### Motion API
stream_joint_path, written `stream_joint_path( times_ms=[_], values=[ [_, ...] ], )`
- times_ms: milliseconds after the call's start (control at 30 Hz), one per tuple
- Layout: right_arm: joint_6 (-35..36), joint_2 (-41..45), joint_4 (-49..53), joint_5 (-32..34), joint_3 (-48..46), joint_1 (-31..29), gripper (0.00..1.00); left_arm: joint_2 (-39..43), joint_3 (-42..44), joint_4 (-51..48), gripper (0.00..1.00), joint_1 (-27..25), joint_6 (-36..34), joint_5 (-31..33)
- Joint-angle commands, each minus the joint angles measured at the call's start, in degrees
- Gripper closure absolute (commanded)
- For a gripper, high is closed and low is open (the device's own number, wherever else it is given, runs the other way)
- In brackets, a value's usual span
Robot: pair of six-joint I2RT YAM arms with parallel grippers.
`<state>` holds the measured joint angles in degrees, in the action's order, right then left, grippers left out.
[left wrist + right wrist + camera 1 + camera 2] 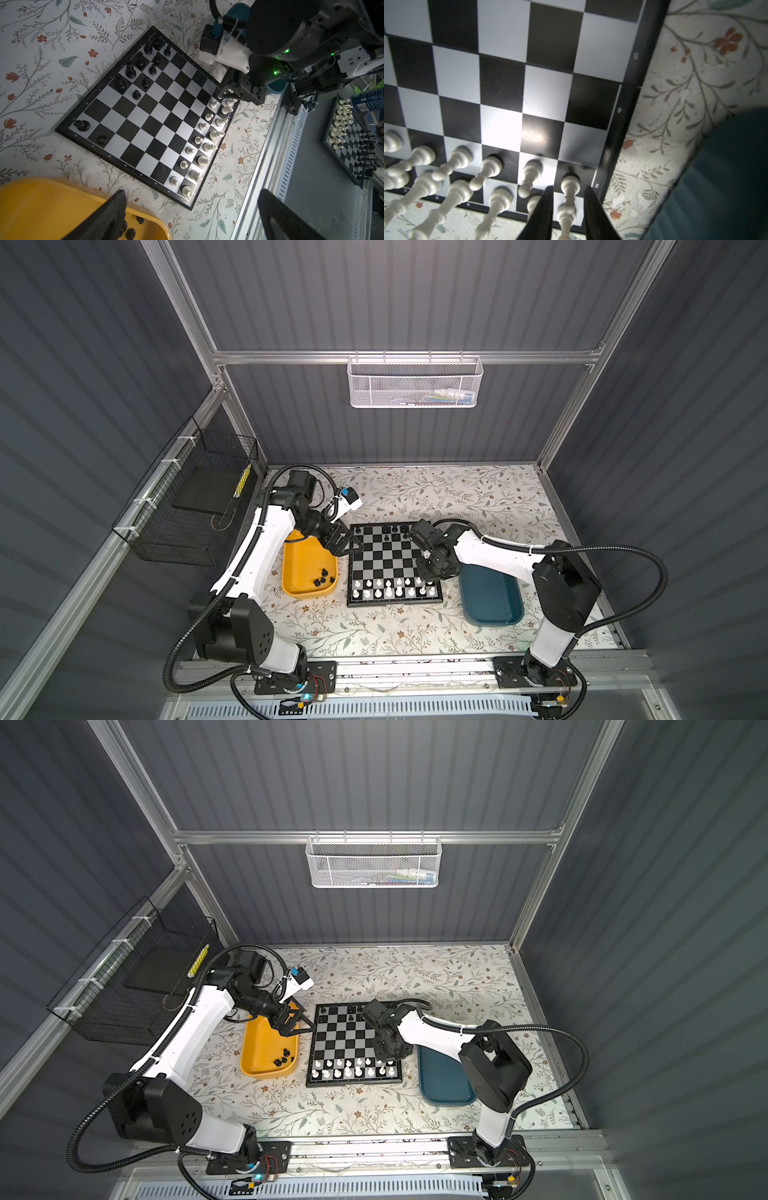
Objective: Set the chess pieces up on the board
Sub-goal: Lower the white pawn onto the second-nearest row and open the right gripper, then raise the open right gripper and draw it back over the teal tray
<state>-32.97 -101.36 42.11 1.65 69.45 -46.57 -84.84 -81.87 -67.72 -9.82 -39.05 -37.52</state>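
while white chess pieces fill the two near rows of the board and black ones stand partly set along the far side, the right gripper straddles the end white pawn, jaws slightly parted, clear of it. left gripper hangs spread wide, holding nothing, at the far end of the yellow tray, where black pieces lie.

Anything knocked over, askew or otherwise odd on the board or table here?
Nothing stands out. The white pieces fill their two rows on the board, the black pieces stand in partial rows with gaps, and the remaining black ones sit in the yellow tray. No piece looks toppled.
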Motion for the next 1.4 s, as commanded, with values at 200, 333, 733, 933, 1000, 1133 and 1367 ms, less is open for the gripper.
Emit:
stream_joint_path(
  times_ms=[200, 333, 733, 933, 1000, 1133, 1367],
  values=[
    [0.97, 4.94, 3.33, 2.46, 2.78, -0.46, 0.71, 0.99, -0.05, -1.0, 0.0, -0.32, -0.24, -0.02],
    [0.78, 7.81, 2.99, 3.21, 3.64, -0.46, 0.71, 0.73, -0.3, -0.94, 0.0, -0.3, -0.25, 0.03],
    [4.96, 22.5, -0.89, 14.42, 2.26, -0.1, 0.73, 1.17, -0.36, 1.86, 0.01, -0.34, 1.86, 3.75],
    [5.01, 28.84, -4.0, 15.89, -1.04, 1.49, 0.72, 3.99, -1.45, 6.36, 0.01, -0.2, 6.76, 14.97],
    [4.95, 30.2, -4.49, 15.92, -2.29, 1.78, 0.72, 4.34, -1.22, 7.04, 0.0, -0.19, 7.51, 20.92],
    [4.51, 32.07, -5.98, 15.7, -4.98, 2.73, 0.72, 4.52, -0.17, 6.71, 0.01, 1.74, 7.63, 28.25],
    [6.39, 29.89, -7.14, 11.31, -4.3, 6.6, 0.72, 5.81, 3.32, 7.99, 0.06, 8.24, 9.41, 30.48]
  ],
)
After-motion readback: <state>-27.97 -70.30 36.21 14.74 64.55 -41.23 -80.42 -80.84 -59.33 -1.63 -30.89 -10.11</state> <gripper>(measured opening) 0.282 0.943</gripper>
